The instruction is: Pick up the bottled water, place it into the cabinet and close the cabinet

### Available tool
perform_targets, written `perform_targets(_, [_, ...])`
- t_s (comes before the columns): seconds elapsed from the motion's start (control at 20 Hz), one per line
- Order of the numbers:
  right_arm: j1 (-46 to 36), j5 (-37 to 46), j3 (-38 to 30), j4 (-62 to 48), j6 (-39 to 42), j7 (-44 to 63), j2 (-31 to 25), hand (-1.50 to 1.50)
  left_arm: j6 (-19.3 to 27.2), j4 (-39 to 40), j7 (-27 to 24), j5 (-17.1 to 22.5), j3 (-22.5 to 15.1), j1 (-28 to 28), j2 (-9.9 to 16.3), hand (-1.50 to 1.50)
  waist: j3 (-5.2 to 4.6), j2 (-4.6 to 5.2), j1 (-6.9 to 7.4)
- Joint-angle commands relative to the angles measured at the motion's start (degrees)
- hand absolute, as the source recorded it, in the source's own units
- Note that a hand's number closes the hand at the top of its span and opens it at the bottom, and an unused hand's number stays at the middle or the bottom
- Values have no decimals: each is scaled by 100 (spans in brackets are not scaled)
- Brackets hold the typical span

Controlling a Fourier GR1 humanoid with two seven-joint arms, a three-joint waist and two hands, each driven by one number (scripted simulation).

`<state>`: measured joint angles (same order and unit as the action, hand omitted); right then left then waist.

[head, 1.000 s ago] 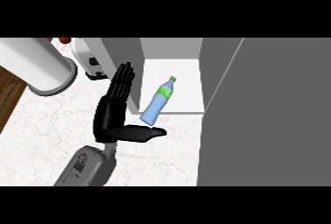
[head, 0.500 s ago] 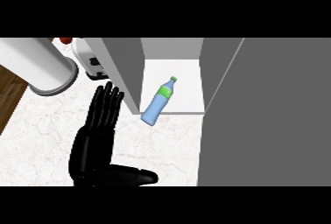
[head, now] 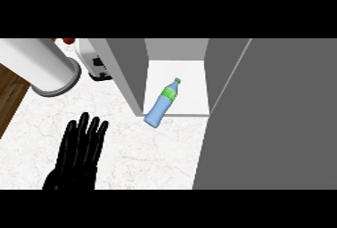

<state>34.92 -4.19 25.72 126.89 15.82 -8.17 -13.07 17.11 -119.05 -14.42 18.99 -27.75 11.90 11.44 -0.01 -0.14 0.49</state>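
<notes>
Left hand lies flat, fingers straight; bottled water well apart, up-right, in cabinet.

A large white cylinder stands on the marble counter, upper left.

A white marbled tabletop is carrying a cabinet; the bottled water is lying across its shelf edge, beside a grey panel.
</notes>
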Motion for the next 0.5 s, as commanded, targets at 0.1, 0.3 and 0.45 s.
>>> perform_targets(0.1, [-93, 418, 740, 320, 394, 195, -325, 150, -321, -884, -229, 338, 428, 1047, 572, -150, -6, -20, 55])
perform_targets(0.3, [-350, 814, 1272, 787, 161, 853, -144, 150, -593, -1322, -520, 545, 658, 1732, 801, -150, -13, -28, 126])
perform_targets(0.45, [-196, 1065, 1502, 905, 212, 776, -232, 150, -726, -1444, -736, 779, 884, 2117, 783, -150, -12, -38, 88])
